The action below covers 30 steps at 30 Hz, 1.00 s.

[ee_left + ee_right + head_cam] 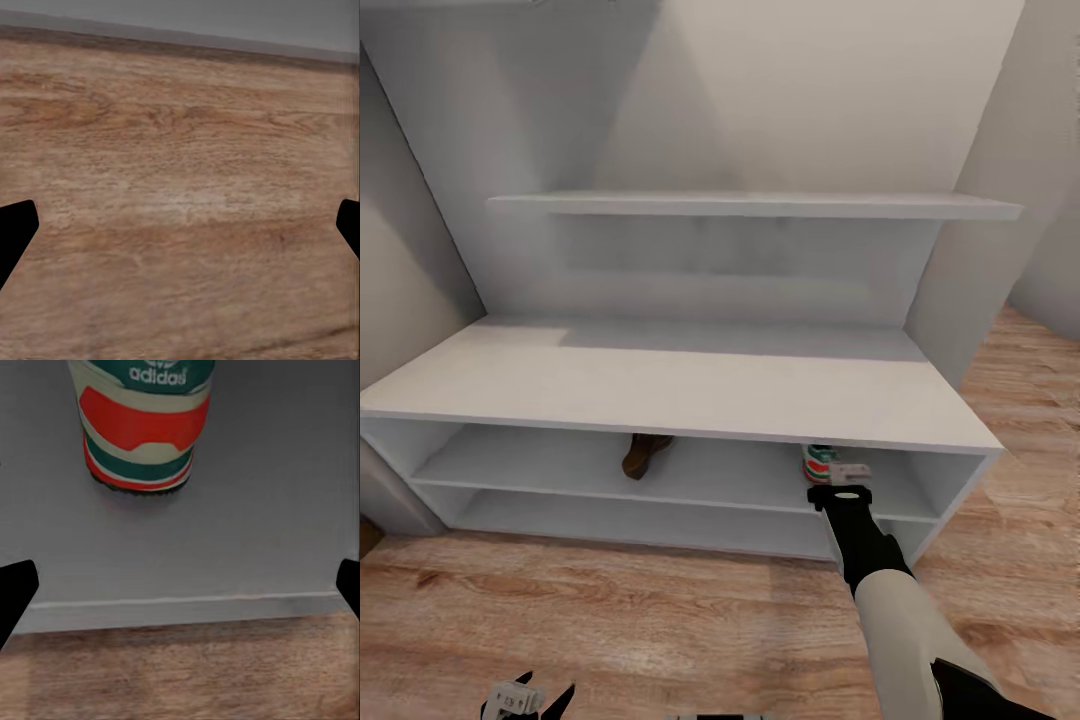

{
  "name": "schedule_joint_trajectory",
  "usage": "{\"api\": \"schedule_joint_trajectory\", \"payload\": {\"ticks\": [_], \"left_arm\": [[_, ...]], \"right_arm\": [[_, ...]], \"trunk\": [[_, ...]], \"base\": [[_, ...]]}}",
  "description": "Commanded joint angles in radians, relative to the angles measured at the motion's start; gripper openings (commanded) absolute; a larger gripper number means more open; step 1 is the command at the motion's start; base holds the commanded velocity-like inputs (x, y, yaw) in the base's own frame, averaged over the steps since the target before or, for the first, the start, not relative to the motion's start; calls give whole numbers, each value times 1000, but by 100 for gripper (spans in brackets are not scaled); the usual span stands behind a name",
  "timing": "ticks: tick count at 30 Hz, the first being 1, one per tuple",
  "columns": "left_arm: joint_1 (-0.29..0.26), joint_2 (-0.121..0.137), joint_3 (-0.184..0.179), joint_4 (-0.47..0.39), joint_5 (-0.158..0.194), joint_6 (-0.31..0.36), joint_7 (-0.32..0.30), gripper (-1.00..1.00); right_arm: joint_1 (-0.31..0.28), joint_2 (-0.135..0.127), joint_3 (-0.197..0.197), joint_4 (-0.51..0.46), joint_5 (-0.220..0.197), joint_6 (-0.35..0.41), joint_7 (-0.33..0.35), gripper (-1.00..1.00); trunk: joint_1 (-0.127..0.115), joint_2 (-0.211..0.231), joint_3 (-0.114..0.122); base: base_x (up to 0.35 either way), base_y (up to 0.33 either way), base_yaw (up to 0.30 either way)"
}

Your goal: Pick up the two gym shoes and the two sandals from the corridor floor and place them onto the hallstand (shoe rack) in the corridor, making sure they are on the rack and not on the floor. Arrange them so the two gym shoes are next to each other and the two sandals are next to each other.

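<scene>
One gym shoe (819, 462) stands in the upper open compartment of the hallstand (680, 385), toward its right end. In the right wrist view its red and green heel (142, 427) faces me on the grey shelf. My right gripper (841, 478) hovers at that shelf's front edge just short of the shoe, open and empty (180, 585). A dark-brown sandal (645, 455) lies in the same compartment near the middle, well apart from the shoe. My left gripper (525, 697) hangs low over the corridor floor (180, 150), open with nothing in it (180, 225).
The hallstand's bench top, a long upper shelf (760, 205) and the tall back panel are bare. The lower compartment (640, 520) holds nothing that I can see. Walls close in on the left and right, and wood flooring (610, 620) stretches in front.
</scene>
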Motion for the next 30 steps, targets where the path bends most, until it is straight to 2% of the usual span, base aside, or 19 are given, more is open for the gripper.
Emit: {"api": "schedule_joint_trajectory", "payload": {"ticks": [1, 30], "left_arm": [[-1, -1, 8, 0, -10, -5, -5, 100], [-1, -1, 9, 0, -10, -6, -5, 100]], "right_arm": [[-1, 1, -4, -1, 7, 4, 1, 100], [1, 1, -3, 12, 8, 3, 3, 100]], "trunk": [[-1, 0, -1], [-1, 0, -1]], "base": [[-331, 0, 0], [-335, 0, 0]]}}
